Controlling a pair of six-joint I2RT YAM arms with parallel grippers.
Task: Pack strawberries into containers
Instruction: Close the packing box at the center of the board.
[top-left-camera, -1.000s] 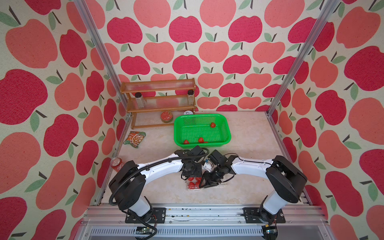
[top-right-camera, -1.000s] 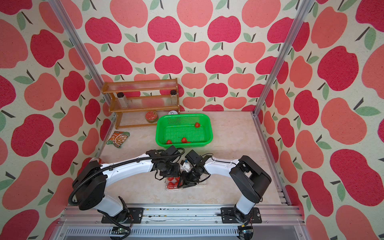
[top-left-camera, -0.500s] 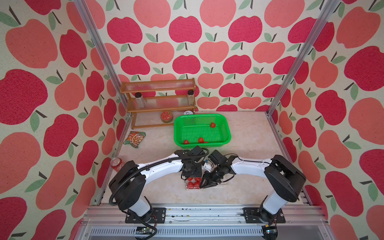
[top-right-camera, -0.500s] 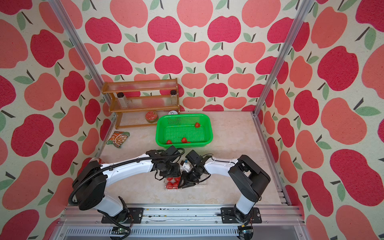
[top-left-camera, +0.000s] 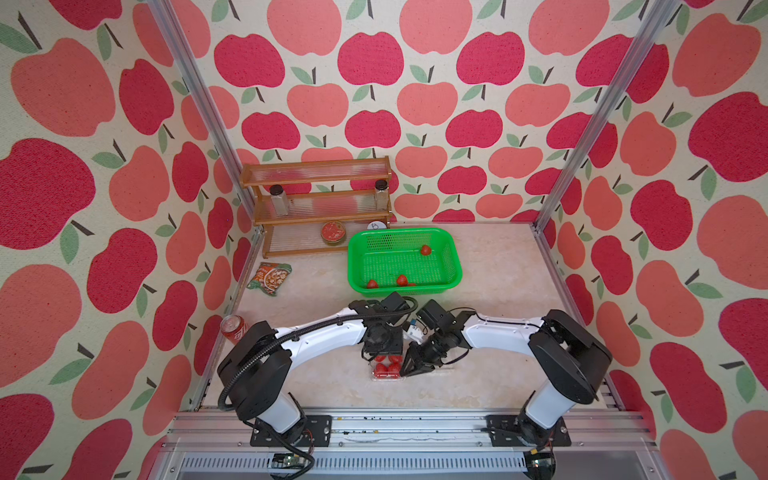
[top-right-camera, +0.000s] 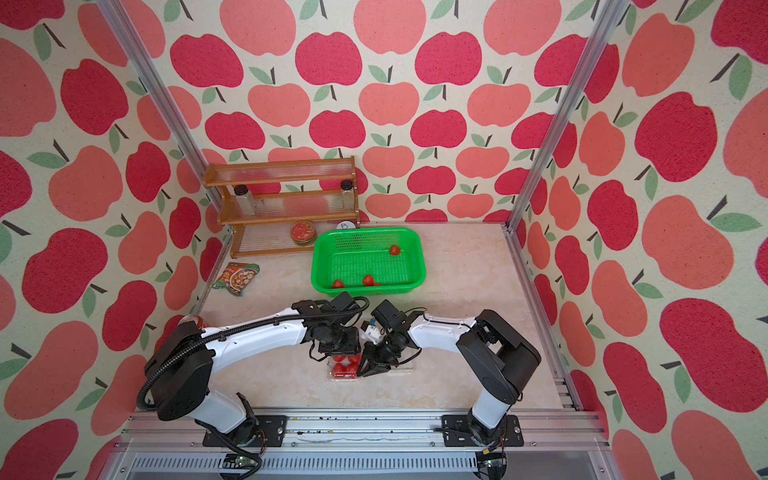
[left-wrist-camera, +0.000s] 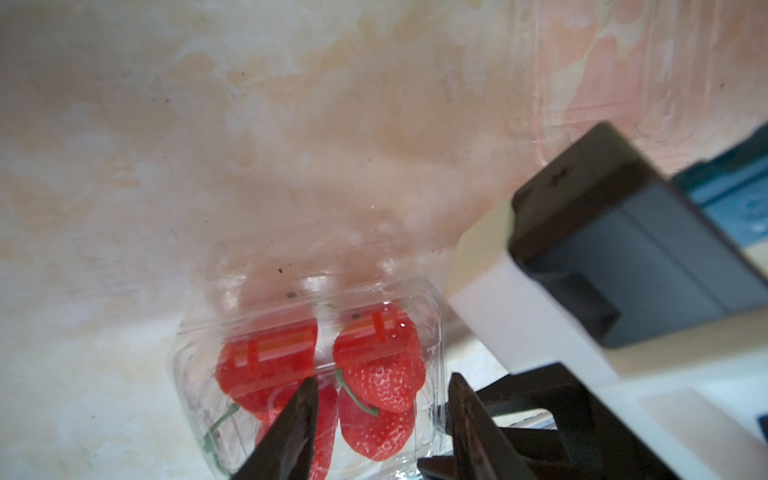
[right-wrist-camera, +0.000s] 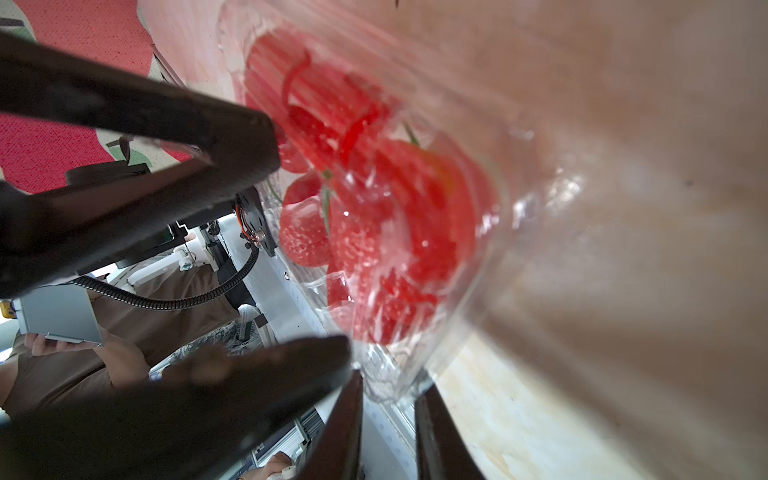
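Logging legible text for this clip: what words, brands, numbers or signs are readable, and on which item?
"b", or something like it (a single dark hand-drawn mark, not certain): white round disc behind the green basket.
Red soda can: white script, too small to read.
Snack packet: printing too blurred to read.
Round red tin: print too small to read.

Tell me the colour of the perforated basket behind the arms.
The basket is bright green, clearest in a top view.
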